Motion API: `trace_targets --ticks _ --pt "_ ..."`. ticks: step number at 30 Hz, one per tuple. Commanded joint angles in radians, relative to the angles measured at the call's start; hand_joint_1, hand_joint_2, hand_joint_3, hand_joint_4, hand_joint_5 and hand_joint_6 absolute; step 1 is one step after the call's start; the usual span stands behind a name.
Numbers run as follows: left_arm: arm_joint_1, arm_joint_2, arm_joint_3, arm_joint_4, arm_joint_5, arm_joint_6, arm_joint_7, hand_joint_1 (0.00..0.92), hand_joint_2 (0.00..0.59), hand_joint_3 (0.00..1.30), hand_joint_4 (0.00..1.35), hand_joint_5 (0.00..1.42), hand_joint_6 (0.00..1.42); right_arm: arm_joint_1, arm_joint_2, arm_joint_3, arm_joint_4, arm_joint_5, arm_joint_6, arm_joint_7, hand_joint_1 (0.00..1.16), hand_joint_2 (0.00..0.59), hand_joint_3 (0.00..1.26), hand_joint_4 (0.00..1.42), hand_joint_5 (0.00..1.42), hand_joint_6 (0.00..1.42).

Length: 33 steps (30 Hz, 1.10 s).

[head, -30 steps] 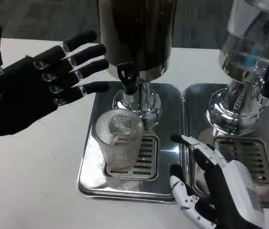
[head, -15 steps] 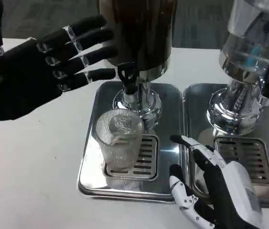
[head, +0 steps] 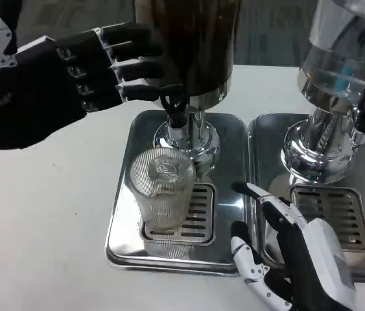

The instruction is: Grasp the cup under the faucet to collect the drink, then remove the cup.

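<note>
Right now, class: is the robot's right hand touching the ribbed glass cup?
Apart. The head view shows bare tray between the right hand and the cup.

Both robot hands (head: pixel 59 84) (head: pixel 292 259) open, fingers apart

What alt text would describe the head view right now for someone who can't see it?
A clear ribbed cup stands on the drip tray under the black faucet of a dark drink dispenser, held by neither hand. The left hand hovers with its fingers by the faucet, and the right hand waits open beside the tray. A second dispenser stands at right.
</note>
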Motion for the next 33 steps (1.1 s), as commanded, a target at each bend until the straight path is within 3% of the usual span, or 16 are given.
trace_targets --ticks 1,19,33 --pt "-0.022 -0.018 -0.001 0.006 0.04 -0.045 0.017 0.0 0.123 0.27 0.15 0.16 0.22 0.004 0.003 -0.003 0.002 0.009 -0.002 -0.002 0.38 0.479 0.24 0.19 0.16 0.06" --pt "-0.031 -0.099 0.001 0.068 0.092 -0.156 0.075 0.0 0.118 0.27 0.15 0.16 0.22 0.024 0.006 -0.006 -0.002 0.02 0.003 -0.002 0.37 0.479 0.25 0.19 0.17 0.06" --pt "-0.017 -0.146 -0.025 0.03 0.114 -0.17 0.074 0.0 0.115 0.28 0.15 0.17 0.23 0.025 0.011 -0.004 0.005 0.033 0.001 -0.001 0.37 0.479 0.25 0.2 0.17 0.06"
